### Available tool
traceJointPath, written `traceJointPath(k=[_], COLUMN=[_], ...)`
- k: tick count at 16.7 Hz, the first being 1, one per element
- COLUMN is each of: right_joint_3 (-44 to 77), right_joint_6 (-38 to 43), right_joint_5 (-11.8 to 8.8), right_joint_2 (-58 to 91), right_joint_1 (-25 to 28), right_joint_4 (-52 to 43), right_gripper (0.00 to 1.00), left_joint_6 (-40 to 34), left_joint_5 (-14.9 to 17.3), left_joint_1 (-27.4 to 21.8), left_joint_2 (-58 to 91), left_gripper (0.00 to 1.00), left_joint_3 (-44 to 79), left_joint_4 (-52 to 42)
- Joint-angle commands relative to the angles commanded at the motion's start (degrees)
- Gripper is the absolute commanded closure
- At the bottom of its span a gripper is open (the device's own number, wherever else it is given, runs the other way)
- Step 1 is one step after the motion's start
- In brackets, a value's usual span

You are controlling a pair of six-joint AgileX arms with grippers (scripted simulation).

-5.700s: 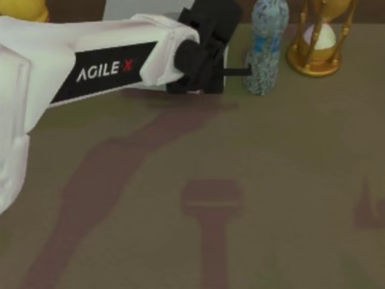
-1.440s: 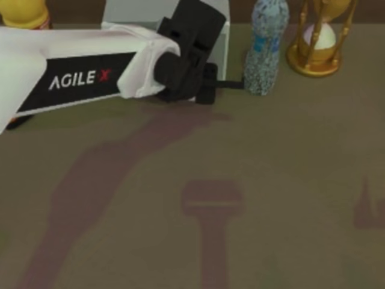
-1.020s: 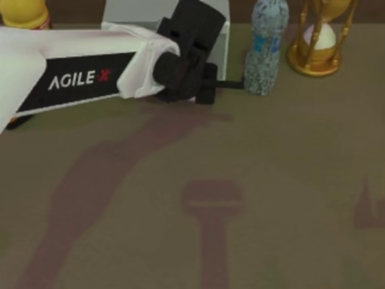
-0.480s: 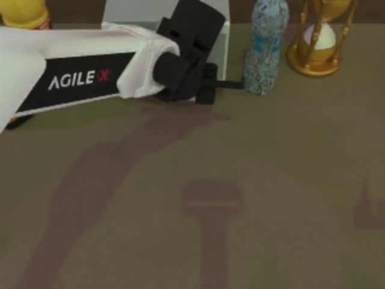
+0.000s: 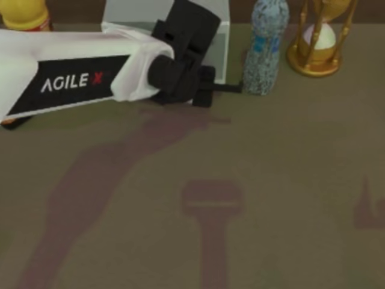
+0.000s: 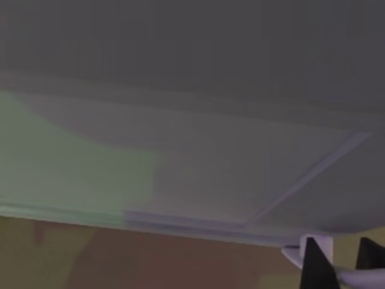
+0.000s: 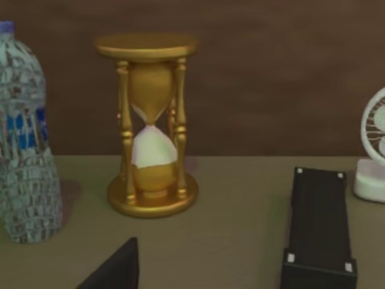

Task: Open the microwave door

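Door handle held at the far left of the counter

The left gripper (image 5: 231, 88) is clenched on the microwave door (image 6: 198, 174) handle (image 6: 316, 244); the microwave (image 5: 135, 15) lies just beyond it.

Microwave (image 5: 126, 15) at far edge of the surface (image 5: 271, 180), left of centre. My left hand (image 5: 225, 88) just in front of it (arm reaching in from left). Bottle (image 5: 264, 45) right of it, hourglass (image 5: 319, 39) further right.
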Motion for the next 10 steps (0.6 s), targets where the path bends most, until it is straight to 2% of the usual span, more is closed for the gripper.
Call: traceJointPath(k=[4,10], right_joint_3=[0.0,0.0], right_joint_6=[0.0,0.0], right_joint_5=[0.0,0.0], right_joint_2=[0.0,0.0], right_joint_1=[0.0,0.0], right_joint_4=[0.0,0.0], right_gripper=[0.0,0.0], left_joint_6=[1.9,1.9], left_joint_5=[1.2,1.2], left_joint_1=[0.6,0.6], left_joint_2=[-1.4,-1.4], left_gripper=[1.0,1.0], left_joint_3=[-2.0,-2.0], left_joint_4=[1.1,1.1])
